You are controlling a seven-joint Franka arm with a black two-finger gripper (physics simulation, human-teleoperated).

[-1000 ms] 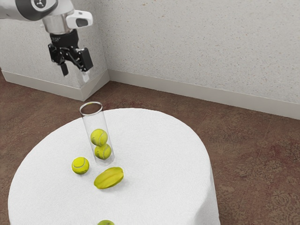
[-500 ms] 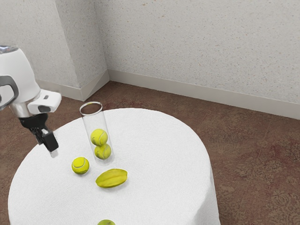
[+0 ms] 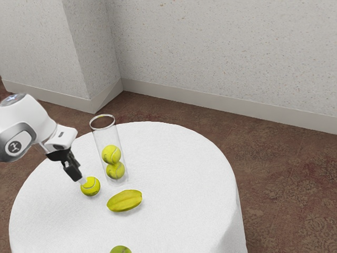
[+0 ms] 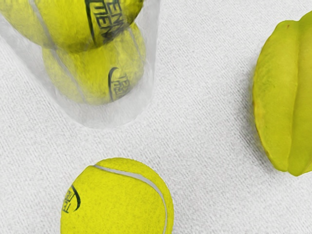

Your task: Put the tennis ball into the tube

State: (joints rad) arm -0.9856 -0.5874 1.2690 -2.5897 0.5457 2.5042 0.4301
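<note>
Exterior view, lower left: the black two-finger gripper [image 3: 82, 181] has moved in to the loose yellow-green tennis ball [image 3: 92, 188], so grasping seems next; whether it is open, I cannot tell. Farther back, the clear cylindrical tube [image 3: 108, 135] holds an upper ball [image 3: 111, 154] and a lower ball [image 3: 116, 171], with room above

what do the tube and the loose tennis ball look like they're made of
The tube: smooth clear plastic or possibly glass, since the balls inside show through its wall.

The loose tennis ball: probably rubber under matte yellow felt, judging by its slightly fuzzy surface and pale curved seam.
</note>
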